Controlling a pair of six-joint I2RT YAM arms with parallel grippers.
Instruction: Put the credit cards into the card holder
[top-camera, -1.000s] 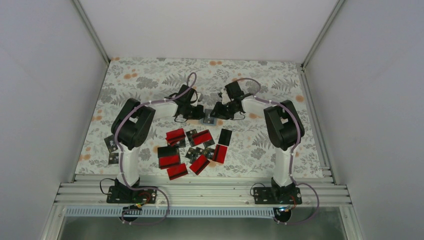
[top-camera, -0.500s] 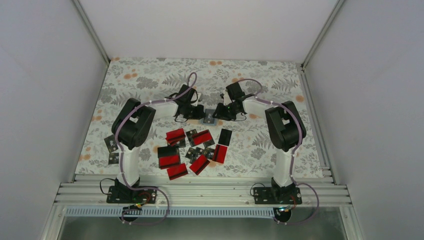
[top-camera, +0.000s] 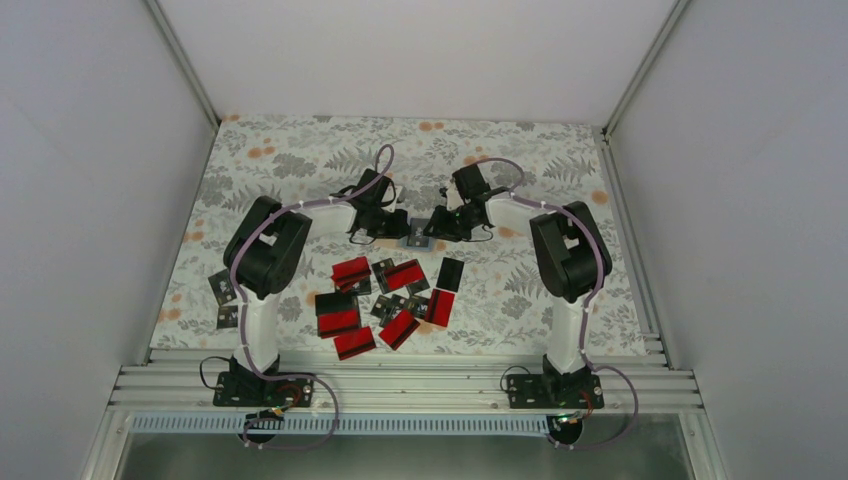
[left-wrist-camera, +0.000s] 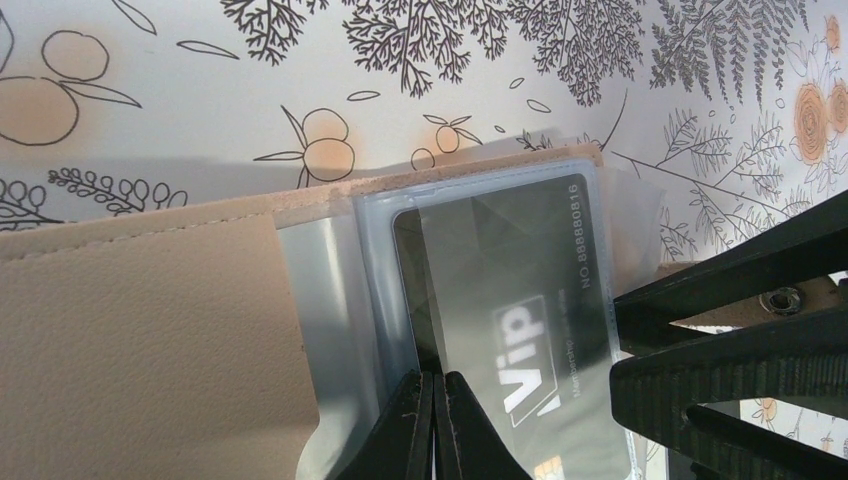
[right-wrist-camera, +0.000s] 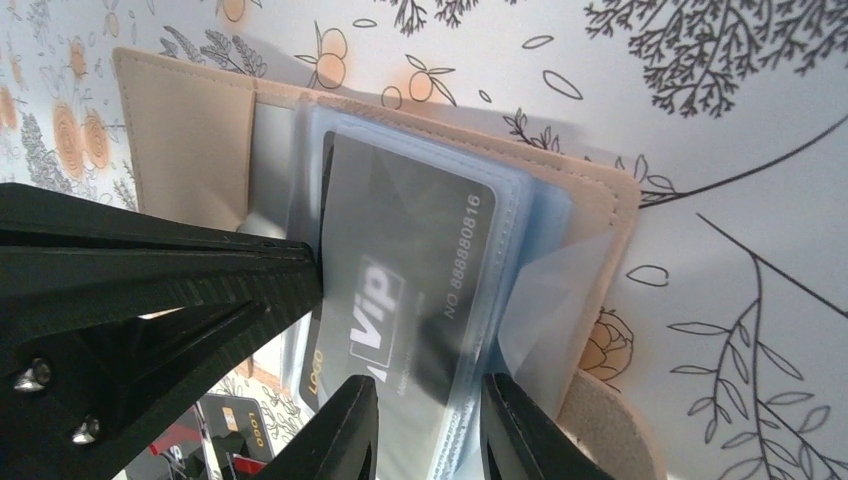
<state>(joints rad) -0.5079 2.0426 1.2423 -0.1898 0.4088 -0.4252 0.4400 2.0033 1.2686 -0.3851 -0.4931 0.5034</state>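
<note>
Your left hand (left-wrist-camera: 435, 415) was clenched, its two tips pressed together on the open card holder (left-wrist-camera: 150, 330), right against the left part of the clear sleeves (left-wrist-camera: 330, 290). You could not tell whether a leaf of plastic was nipped between them. Your right hand (right-wrist-camera: 430, 432) was part open over the card holder on the opposite side, its fingers straddling the edge of the sleeve stack.

The holder lay opened out on the flowered bench (top-camera: 300, 160), with its tan cover underneath and the sleeves fanned on top. One black card (left-wrist-camera: 520, 290), marked VIP with a pale number along one edge, sat in a sleeve with its far end under the plastic.

The overhead view showed the rest. A cluster of loose credit cards (top-camera: 338, 318), red and black, lay on the bench toward 6 o'clock from the holder, well apart from both hands. Two more cards (top-camera: 222, 289) lay off at 8 o'clock. From above, the holder was just a small grey patch between the two hands.

Only the wrist views showed the print on the card and the sleeves. The right wrist view alone showed a rounded tan tab (right-wrist-camera: 610, 430) at the holder's 5 o'clock corner. The left wrist view showed the right hand's fingers coming in from 3 o'clock.
</note>
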